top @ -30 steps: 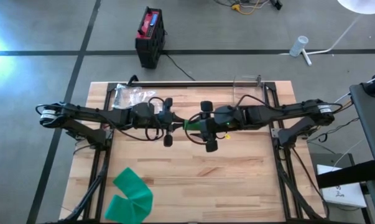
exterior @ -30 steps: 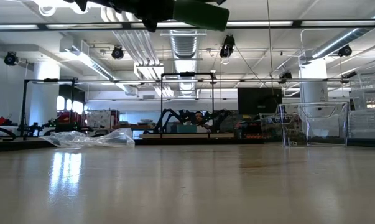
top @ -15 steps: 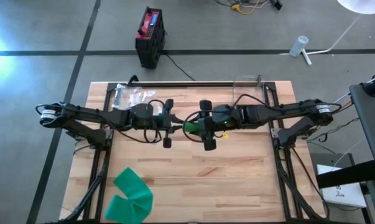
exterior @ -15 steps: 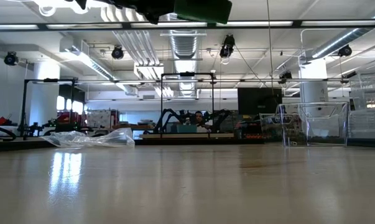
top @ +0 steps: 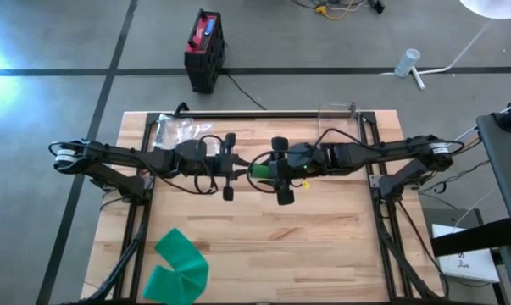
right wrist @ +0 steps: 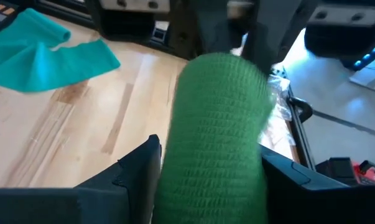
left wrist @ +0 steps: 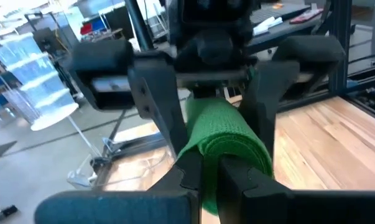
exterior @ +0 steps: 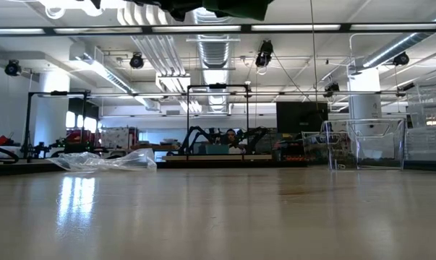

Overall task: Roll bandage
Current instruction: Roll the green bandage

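At the centre of the high view, above the wooden table (top: 263, 246), my two arms meet nose to nose with the green bandage roll (top: 259, 170) held in the air between them. My right gripper (top: 280, 170) stands part open around the roll's body, its dark fingers (right wrist: 137, 171) on either flank, while my left gripper (top: 230, 167) is pinched together on the end of the roll, fingertips (left wrist: 190, 171) nearly touching around it. I judge the winding to be under way: one claw holds the roll by its end as the other stands part open around it. The next move calls for turning the roll without letting that end slip, both claws keeping close. Compared with a second ago, the roll sits a little higher at the top edge of the low view (exterior: 228, 7), and my claws have drawn slightly closer. A teal cloth (top: 177, 263) lies lower left, untouched.
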`<state>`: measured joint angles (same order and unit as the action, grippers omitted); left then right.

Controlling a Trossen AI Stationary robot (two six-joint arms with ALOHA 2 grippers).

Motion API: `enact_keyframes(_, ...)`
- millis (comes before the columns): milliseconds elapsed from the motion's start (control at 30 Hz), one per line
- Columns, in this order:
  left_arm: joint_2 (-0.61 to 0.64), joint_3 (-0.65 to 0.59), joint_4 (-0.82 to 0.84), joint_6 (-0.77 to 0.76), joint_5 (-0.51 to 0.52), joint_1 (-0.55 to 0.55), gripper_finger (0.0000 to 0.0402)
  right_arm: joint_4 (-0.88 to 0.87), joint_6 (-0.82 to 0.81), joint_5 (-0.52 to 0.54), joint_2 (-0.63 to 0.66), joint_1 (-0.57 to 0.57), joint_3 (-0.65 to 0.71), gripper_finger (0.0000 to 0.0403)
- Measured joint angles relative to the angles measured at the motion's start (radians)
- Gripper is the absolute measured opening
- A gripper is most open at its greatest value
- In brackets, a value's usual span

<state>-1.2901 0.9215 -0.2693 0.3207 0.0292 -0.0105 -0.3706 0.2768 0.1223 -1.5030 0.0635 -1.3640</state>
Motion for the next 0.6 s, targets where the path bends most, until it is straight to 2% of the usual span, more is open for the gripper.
enact_keyframes(367, 0.000, 0.000, -0.012, 0.044, 0.005, 0.000, 0.0009, 0.005, -0.014, 0.000, -0.001, -0.004, 0.000, 0.0196)
enact_keyframes(467, 0.000, 0.000, -0.019, 0.044, 0.005, 0.001, 0.0009, 0.007, -0.024, 0.000, 0.000, -0.007, 0.000, 0.0179)
enact_keyframes(600, 0.000, 0.000, -0.022, 0.043, 0.005, 0.001, 0.0009, 0.007, -0.024, 0.001, 0.001, -0.008, 0.000, 0.0131)
